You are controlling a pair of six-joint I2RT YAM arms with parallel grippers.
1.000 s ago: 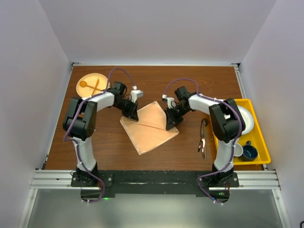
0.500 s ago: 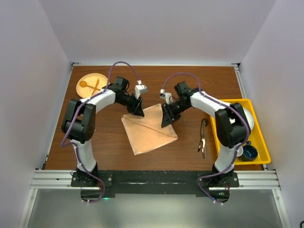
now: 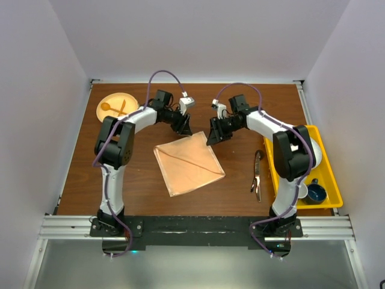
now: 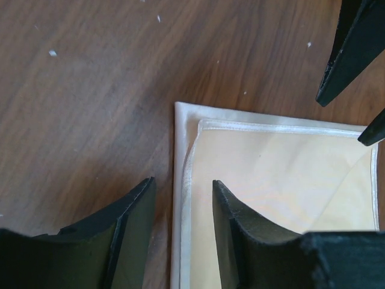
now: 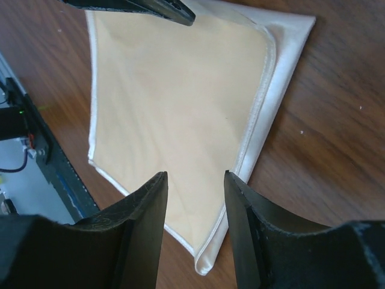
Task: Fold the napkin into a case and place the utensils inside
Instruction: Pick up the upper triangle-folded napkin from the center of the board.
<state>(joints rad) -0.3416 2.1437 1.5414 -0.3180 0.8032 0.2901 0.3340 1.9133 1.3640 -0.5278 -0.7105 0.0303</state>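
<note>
Partway through: napkin folded over flat on tabletop, not yet a case, left hand and right hand released above its far corner, utensils lying unpacked to its right.

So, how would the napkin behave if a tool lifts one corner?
Probably floppy: the napkin lies thin and flat on the table, so a lifted corner would likely sag. The folded layers may slip apart.
</note>
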